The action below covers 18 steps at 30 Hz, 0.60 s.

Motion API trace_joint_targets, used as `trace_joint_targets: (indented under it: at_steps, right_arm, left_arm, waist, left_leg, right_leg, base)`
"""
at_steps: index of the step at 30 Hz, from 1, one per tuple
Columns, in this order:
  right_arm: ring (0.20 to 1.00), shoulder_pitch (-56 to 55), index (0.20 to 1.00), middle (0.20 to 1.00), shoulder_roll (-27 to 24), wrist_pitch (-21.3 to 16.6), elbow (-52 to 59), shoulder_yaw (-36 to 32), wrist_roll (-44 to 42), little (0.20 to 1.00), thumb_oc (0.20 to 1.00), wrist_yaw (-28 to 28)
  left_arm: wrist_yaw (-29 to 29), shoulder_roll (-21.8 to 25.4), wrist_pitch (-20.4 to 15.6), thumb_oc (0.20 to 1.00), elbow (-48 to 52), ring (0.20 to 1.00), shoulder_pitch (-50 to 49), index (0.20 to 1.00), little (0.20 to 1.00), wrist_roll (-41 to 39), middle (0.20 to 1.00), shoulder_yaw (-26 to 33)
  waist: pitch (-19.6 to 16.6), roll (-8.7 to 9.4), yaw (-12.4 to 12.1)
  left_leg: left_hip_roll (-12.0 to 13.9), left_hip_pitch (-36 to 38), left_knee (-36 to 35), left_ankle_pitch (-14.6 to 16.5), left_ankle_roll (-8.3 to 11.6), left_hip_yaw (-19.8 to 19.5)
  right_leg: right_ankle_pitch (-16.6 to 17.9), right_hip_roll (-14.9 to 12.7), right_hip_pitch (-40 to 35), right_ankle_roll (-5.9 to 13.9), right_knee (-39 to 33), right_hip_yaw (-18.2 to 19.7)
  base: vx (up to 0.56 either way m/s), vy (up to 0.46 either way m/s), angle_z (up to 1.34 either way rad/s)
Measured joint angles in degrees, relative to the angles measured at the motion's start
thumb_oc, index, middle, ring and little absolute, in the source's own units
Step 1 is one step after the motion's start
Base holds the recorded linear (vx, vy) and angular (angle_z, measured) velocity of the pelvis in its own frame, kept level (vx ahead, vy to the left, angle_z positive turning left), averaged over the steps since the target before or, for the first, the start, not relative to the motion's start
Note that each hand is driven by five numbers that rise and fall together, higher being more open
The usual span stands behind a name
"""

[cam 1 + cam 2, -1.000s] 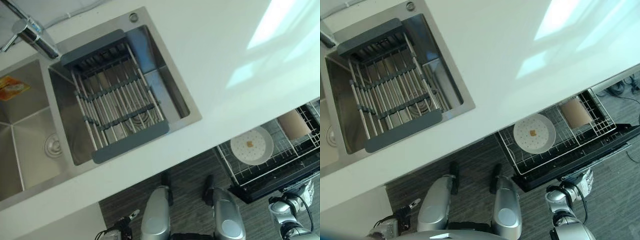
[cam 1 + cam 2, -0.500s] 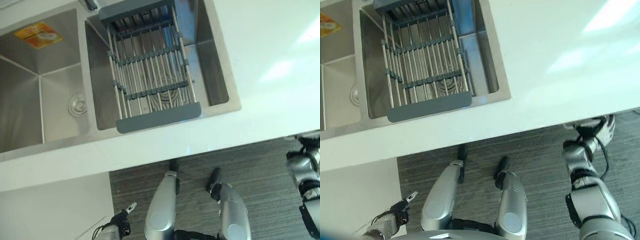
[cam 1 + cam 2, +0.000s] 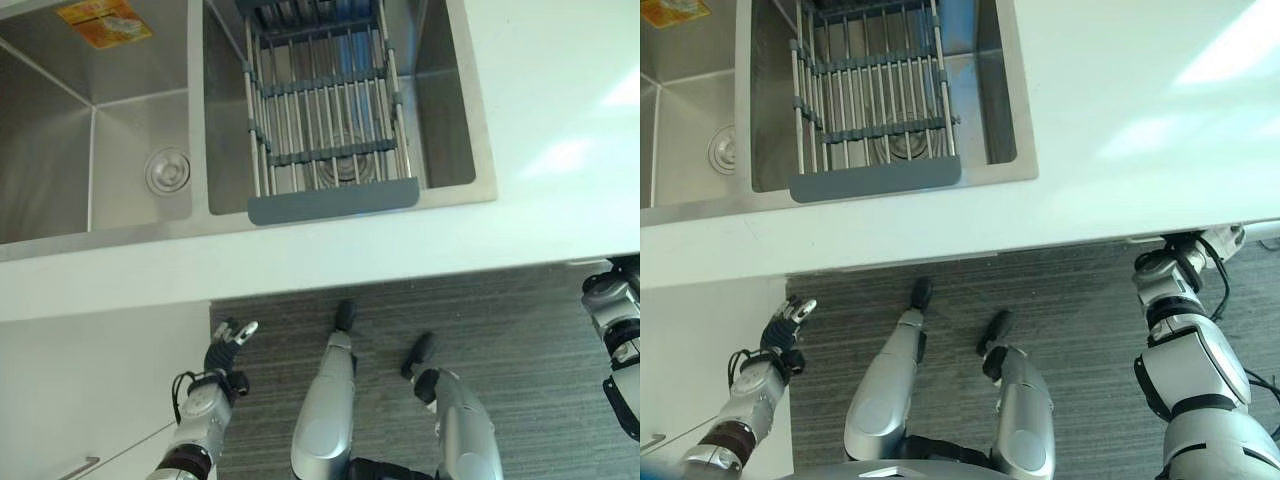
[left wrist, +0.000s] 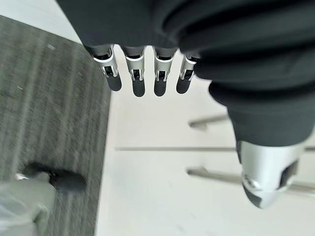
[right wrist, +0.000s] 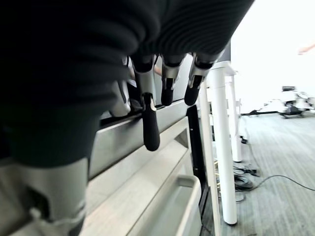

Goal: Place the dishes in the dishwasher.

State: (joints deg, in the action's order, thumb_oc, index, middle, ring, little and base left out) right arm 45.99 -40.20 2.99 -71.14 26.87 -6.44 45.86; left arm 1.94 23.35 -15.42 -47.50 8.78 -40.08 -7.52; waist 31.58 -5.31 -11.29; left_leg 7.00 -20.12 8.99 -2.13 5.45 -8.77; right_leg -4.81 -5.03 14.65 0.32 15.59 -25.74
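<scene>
Though an orange-yellow sticker (image 3: 103,20) can be seen stuck in the left basin of the steel sink (image 3: 140,235), its print is way too small to be read, so no luck there. A grey-ended wire rack (image 3: 325,130) is laid across the right basin, and a round drain (image 3: 167,170) is set in the left one. The sink is sunk into a white counter (image 3: 560,120) with sunlight patches on it; below that, dark striped floor (image 3: 520,340) and a white cabinet (image 3: 90,390) are seen. The left hand (image 3: 228,340) is held low beside that cabinet, fingers (image 4: 134,73) straight in a row, nothing held, with a bar handle (image 4: 211,120) visible past them. The right hand (image 5: 150,123) is up under the counter's edge at the far right, fingers hanging loose and empty, one reaching down over a grey panel (image 5: 128,142). That panel belongs to the dishwasher. White table legs (image 5: 221,147) are seen further back in the room.
</scene>
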Motion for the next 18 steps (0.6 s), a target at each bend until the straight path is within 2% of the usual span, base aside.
trace_joint_targets:
  at_steps: [2, 5, 6, 8, 10, 11, 14, 15, 18]
  right_arm:
    - [1.0, -0.9, 1.0, 1.0, 1.2, -0.8, 0.3, 0.0, 0.4, 1.0, 1.0, -1.3]
    - [1.0, -9.4, 1.0, 1.0, 2.4, -5.5, 5.5, 0.0, 4.2, 1.0, 1.0, -0.8]
    - [1.0, -12.7, 1.0, 1.0, 3.4, -7.2, 9.7, 0.0, 4.2, 1.0, 1.0, 0.1]
    - [1.0, -18.5, 1.0, 1.0, 5.2, -11.2, 16.4, -0.4, 3.5, 1.0, 1.0, 0.3]
    - [1.0, -20.0, 1.0, 1.0, 8.5, -12.9, 17.3, -1.3, 1.1, 1.0, 1.0, 0.2]
    - [1.0, -24.0, 1.0, 1.0, 9.7, -16.1, 20.1, -5.4, -2.0, 1.0, 1.0, -1.6]
    - [1.0, -36.0, 1.0, 1.0, 13.2, -22.4, 27.1, -9.6, -6.0, 1.0, 1.0, -10.5]
    - [1.0, -39.1, 1.0, 1.0, 16.2, -21.3, 24.9, -10.1, -10.3, 1.0, 1.0, -14.9]
    - [1.0, -43.0, 1.0, 1.0, 19.0, -18.5, 19.4, -10.8, -12.7, 1.0, 1.0, -20.2]
  left_arm:
    - [2.0, -1.2, 0.5, 1.0, 0.2, 1.0, 0.0, 1.0, 1.0, -0.3, 1.0, -0.2]
    - [2.9, -2.0, 2.2, 1.0, -0.2, 1.0, 0.0, 1.0, 1.0, -0.3, 1.0, 0.1]
    - [2.9, -2.0, 3.3, 1.0, -1.3, 1.0, 0.4, 1.0, 1.0, -0.3, 1.0, 0.1]
    - [3.3, -2.9, 5.7, 1.0, -6.3, 1.0, 0.5, 1.0, 1.0, -0.3, 1.0, 0.2]
    - [3.5, -3.6, 7.1, 1.0, -7.5, 1.0, -0.2, 1.0, 1.0, -0.3, 1.0, -0.1]
    - [3.7, -5.0, 8.4, 1.0, -7.5, 1.0, -0.2, 1.0, 1.0, -0.3, 1.0, 0.5]
    - [4.2, -7.7, 11.8, 1.0, -11.1, 1.0, -4.2, 1.0, 1.0, 0.3, 1.0, 2.4]
    - [4.3, -7.5, 12.9, 1.0, -14.1, 1.0, -6.6, 1.0, 1.0, 0.6, 1.0, 2.4]
    - [4.7, -7.1, 13.7, 1.0, -16.3, 1.0, -7.2, 1.0, 1.0, 2.7, 1.0, 2.9]
  waist:
    - [0.0, -0.07, 0.2]
    - [-0.9, -0.26, 0.6]
    - [-2.0, -0.49, 1.8]
    - [-5.3, -1.08, 4.0]
    - [-8.0, -1.66, 5.5]
    - [-8.9, -2.05, 6.0]
    - [-14.3, -1.14, 7.6]
    - [-18.9, -0.04, 9.1]
    - [-19.9, 0.69, 9.8]
  left_leg:
    - [0.3, 2.0, -0.9, 0.0, -0.01, 0.3]
    - [0.4, 4.4, -0.9, 0.0, 0.01, 0.9]
    - [0.4, 4.7, -0.7, 0.0, -0.02, 2.1]
    - [0.7, 5.1, 0.1, -0.2, -0.33, 4.6]
    - [0.8, 5.4, 0.6, 0.0, -0.12, 5.7]
    - [0.6, 6.7, 1.1, 0.3, -0.59, 6.7]
    - [-0.1, 11.0, 1.1, 2.5, -0.92, 9.6]
    - [-0.2, 11.6, 1.2, 4.0, -0.97, 10.2]
    - [-0.4, 13.2, 1.2, 4.5, -1.0, 11.8]
  right_leg:
    - [0.2, 0.1, -2.0, -0.04, -1.3, -0.2]
    - [0.1, 0.0, -5.0, -0.03, -1.9, -0.2]
    - [0.1, -0.1, -5.0, 0.02, -1.3, 1.1]
    - [-1.1, -1.3, -5.0, 0.15, 0.3, 1.3]
    - [-1.4, -1.6, -5.0, 0.51, 0.5, 2.2]
    - [-1.8, -2.3, -5.9, 0.73, 1.3, 2.4]
    - [-4.0, -3.6, -8.4, 1.67, 2.8, 4.3]
    - [-5.3, -3.8, -8.8, 2.09, 3.2, 4.7]
    - [-6.2, -4.1, -9.0, 2.37, 4.2, 6.3]
  base:
    - [0.04, 0.087, 0.06]
    - [0.02, 0.1, 0.14]
    - [-0.03, 0.138, 0.07]
    - [0.02, 0.091, -0.01]
    - [0.09, 0.088, -0.14]
    - [0.11, 0.088, -0.08]
    - [0.13, 0.057, -0.22]
    - [0.14, 0.02, -0.21]
    - [0.08, -0.001, -0.21]
